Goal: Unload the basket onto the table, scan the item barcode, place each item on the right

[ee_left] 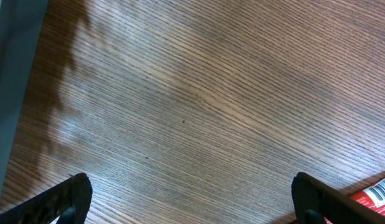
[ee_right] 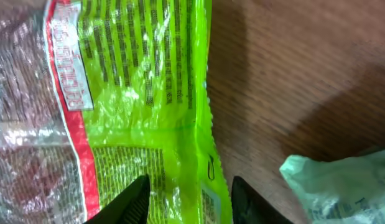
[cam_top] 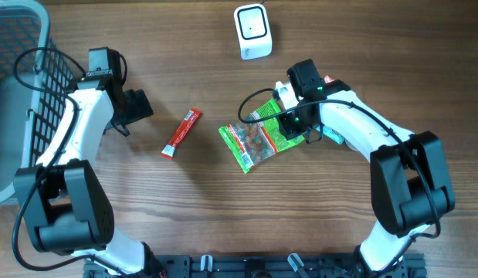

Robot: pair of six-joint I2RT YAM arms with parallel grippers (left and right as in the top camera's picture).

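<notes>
Right pincer let go, green snack bag flat on the tabletop

The green snack bag [cam_top: 254,140] lies flat near the middle of the tabletop [cam_top: 223,224], a bit to the right. The right gripper [ee_right: 190,182] is low over the bag's right side. Its two fingers [ee_right: 137,198] are apart, with the bag's edge lying between them, and they are not pinching it. The white scanner [cam_top: 252,31] stands near the far edge, well apart from the bag. A red snack stick [cam_top: 181,133] lies just left of the bag, and its barcode shows at the corner of the left wrist view. The left gripper [ee_left: 192,210] is spread wide over bare wood and holds nothing. A wire basket [cam_top: 22,77] sits at the far left corner. A pale crumpled packet [ee_right: 335,183] lies beside the right gripper.
</notes>
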